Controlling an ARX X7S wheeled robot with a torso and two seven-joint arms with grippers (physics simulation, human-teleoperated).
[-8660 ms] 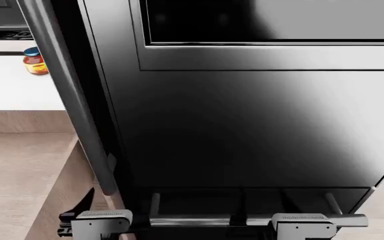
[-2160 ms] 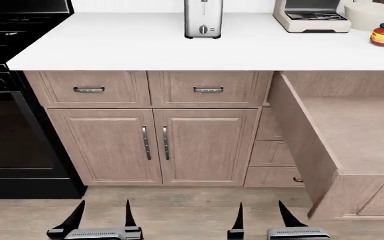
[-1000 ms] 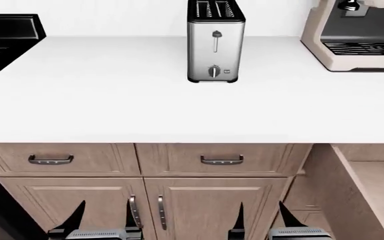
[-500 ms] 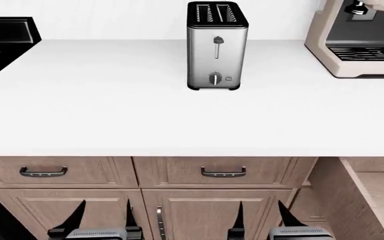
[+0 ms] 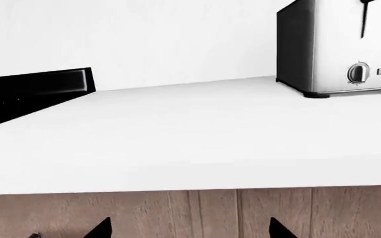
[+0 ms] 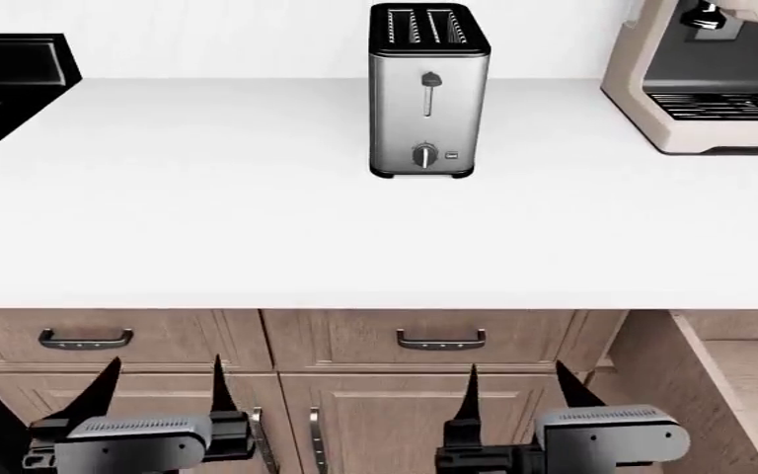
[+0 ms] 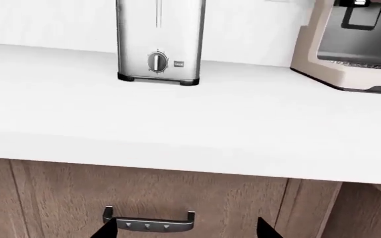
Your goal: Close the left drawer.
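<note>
The right drawer [image 6: 715, 395] juts open past the table [image 6: 287, 227] edge, beside the wide-open right tool [image 6: 517, 390]; left tool [image 6: 162, 385] wide open too.

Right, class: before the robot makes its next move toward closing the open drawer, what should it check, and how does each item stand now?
1. Open drawer in view: ok, at the head view's right edge.
2. Its front and handle in view: not ok, out of frame.
3. Left gripper open, empty: ok.
4. Right gripper open, empty: ok.
5. Right gripper lined up with open drawer: not ok, it faces a shut drawer.
6. Open drawer's inside clear: cannot tell.
</note>
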